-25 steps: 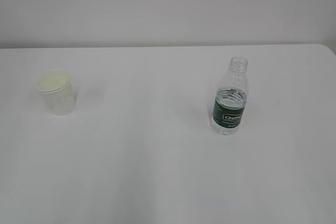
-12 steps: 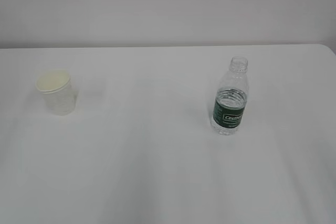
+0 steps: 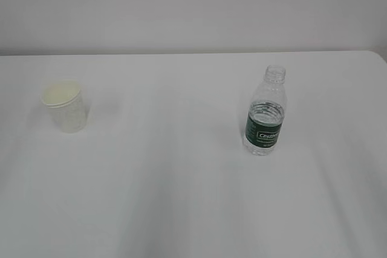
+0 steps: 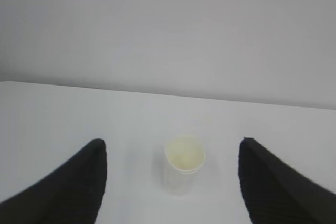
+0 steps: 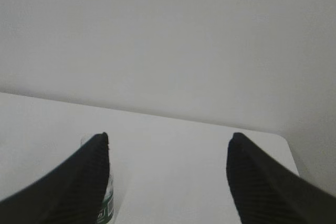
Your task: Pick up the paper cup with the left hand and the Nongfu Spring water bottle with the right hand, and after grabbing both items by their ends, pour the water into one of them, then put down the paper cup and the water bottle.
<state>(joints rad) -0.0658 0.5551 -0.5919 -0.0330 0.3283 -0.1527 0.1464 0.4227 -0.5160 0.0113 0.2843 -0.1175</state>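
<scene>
Paper cup (image 3: 63, 106): upright on white bench (image 3: 181, 197), at 9 o'clock of the exterior view; centred ahead between the fingers of the left hand (image 4: 170, 153), well apart from them. Judged light, thin-walled, easily crushed; best gripped gently around the lower wall.

Nongfu Spring water bottle (image 3: 265, 116): upright, uncapped, partly filled, at 3 o'clock, well apart from cup. Judged light, smooth, somewhat squeezable; best gripped at the ribbed lower body, below the green label.

Left hand: spread wide, empty.

Right hand (image 5: 168, 153): spread wide, empty; bottle partly hidden behind the left-side finger (image 5: 79, 182).
</scene>
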